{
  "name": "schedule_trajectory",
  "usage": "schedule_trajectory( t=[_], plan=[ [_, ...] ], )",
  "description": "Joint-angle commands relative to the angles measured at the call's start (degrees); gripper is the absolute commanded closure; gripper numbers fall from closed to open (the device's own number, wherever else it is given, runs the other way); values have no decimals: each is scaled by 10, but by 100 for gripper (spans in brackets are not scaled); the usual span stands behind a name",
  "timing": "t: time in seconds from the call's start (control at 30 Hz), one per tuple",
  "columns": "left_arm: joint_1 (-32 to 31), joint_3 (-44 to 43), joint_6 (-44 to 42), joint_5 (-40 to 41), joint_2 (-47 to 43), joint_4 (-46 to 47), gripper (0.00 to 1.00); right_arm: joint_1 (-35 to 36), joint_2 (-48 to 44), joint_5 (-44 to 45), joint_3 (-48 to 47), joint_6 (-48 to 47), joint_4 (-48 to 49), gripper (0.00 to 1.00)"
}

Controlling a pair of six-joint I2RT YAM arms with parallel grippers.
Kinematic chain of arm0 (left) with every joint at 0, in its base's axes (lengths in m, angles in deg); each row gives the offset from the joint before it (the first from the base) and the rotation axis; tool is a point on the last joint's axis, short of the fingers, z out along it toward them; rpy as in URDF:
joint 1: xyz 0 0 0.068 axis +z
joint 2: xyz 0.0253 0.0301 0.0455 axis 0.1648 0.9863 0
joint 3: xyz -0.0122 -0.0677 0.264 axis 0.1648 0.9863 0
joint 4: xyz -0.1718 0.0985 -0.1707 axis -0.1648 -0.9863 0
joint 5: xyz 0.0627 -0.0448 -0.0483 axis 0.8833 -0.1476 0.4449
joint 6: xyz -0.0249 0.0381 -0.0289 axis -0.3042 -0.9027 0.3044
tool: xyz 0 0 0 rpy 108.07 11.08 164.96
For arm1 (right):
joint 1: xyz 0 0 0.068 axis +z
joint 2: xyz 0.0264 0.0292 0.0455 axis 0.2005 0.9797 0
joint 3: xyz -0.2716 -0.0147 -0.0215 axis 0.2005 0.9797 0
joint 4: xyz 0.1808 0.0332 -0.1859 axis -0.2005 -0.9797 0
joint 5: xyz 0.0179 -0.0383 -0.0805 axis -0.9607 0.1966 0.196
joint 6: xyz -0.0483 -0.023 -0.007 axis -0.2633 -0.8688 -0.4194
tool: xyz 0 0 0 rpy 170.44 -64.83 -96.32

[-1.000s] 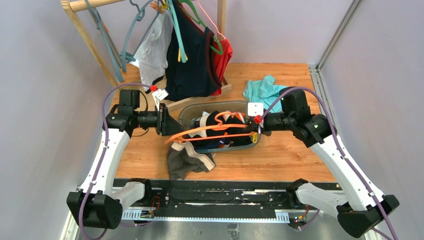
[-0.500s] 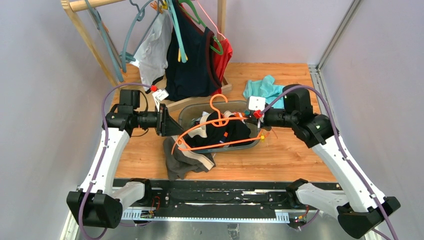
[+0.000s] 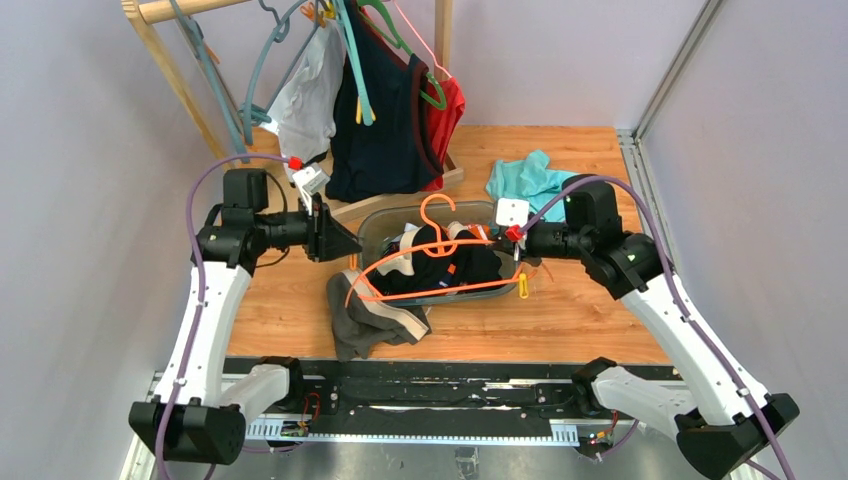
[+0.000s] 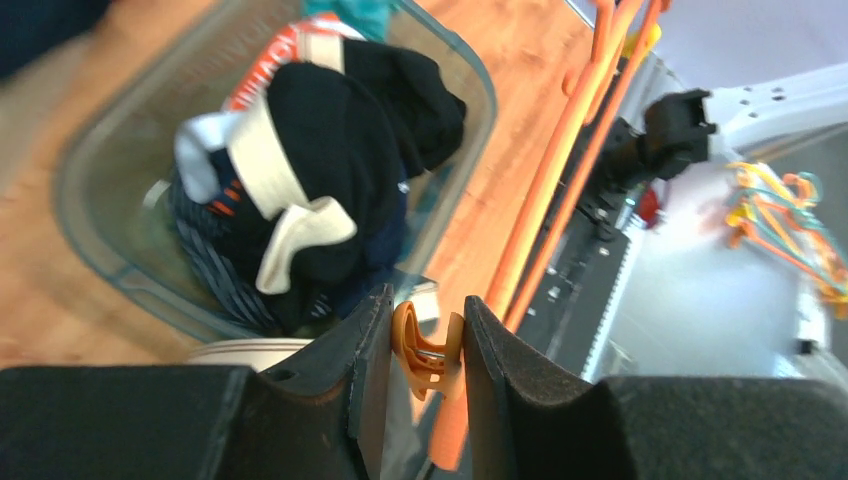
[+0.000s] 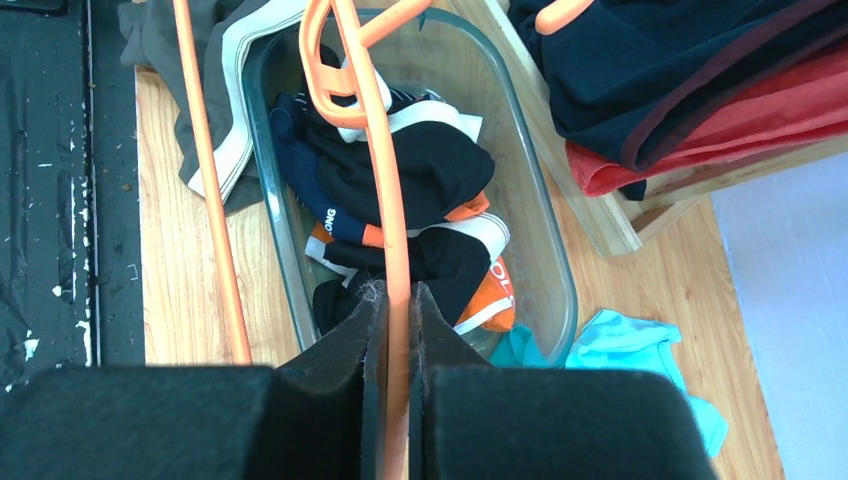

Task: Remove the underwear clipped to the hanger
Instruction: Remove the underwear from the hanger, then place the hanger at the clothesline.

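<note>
While the right gripper clamps its jaws tight on 1 end of the orange hanger, the left gripper holds its jaws narrow around an orange clip at the hanger's other end, with both pads touching it. The hanger hangs tilted over a clear plastic tub on the wooden table. The black briefs with the white waistband lie heaped inside the tub with other small garments, below the hanger and between the 2 grippers, touching neither. The dark grey-brown briefs with the beige waistband lie crumpled on the table just outside the tub's near left corner, under the hanger's left end and just below the left jaws. Whether the clip still bites that cloth cannot be told. A yellow clip dangles from the hanger close to the right jaws.
</note>
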Motion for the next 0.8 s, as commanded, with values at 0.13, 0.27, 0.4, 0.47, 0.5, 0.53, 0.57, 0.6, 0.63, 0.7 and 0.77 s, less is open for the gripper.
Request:
schedule_trajectory(
  t=[0.13,0.27,0.4,0.47,0.5,0.53,0.57,0.6,0.63,0.7,0.77],
  plan=[
    [7,-21,-9,74,-92,166,100,-6,4,-8,15,17,6,100],
    [4,-23,-61,-33,-99,125,100,-7,22,27,-4,64,12,99],
    [-8,-4,-138,-77,-110,83,100,-8,47,33,-25,125,21,100],
    [-12,7,-165,-93,-114,75,100,-9,60,26,-33,158,25,99],
    [-13,18,-175,-101,-115,75,100,-10,66,22,-37,169,26,100],
    [-14,24,-186,-107,-117,74,100,-11,71,17,-40,179,27,100],
    [-16,32,-198,-112,-118,75,100,-13,75,12,-43,188,28,99],
    [-18,44,-211,-115,-118,74,100,-14,80,7,-45,195,29,99],
    [-19,50,-227,-120,-119,74,100,-15,82,1,-46,201,31,99],
    [-20,69,-245,-130,-119,74,100,-16,83,-5,-45,212,37,99],
    [-21,76,-255,-134,-119,72,100,-18,84,-7,-44,217,39,100]
  ],
)
